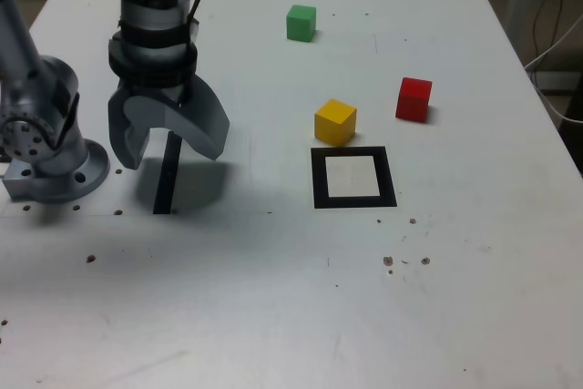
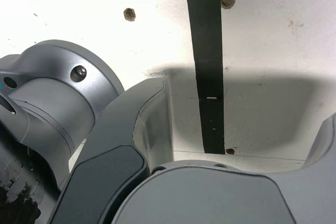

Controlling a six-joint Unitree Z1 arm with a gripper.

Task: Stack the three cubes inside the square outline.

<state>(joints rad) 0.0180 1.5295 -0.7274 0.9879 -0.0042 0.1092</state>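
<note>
Your grey metal pincer [image 1: 173, 148] hangs spread and empty over the straight black strip [image 1: 166, 175]. Well apart, toward the exterior view's right, sit the small yellow cube [image 1: 335, 122] and flat black square outline [image 1: 353, 178].

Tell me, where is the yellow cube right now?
In the exterior view the yellow cube sits on the white table just behind the square outline, with the red cube to its right.

Single arm at the exterior view's left, wrist pointing straight down, gripper [image 1: 170, 145] hanging just above the surface with jaws spread wide and nothing between them, arm base [image 1: 50, 148] just beside it; wrist view shows both fingers [image 2: 142, 124] parted, tips apparently not touching down.
</note>
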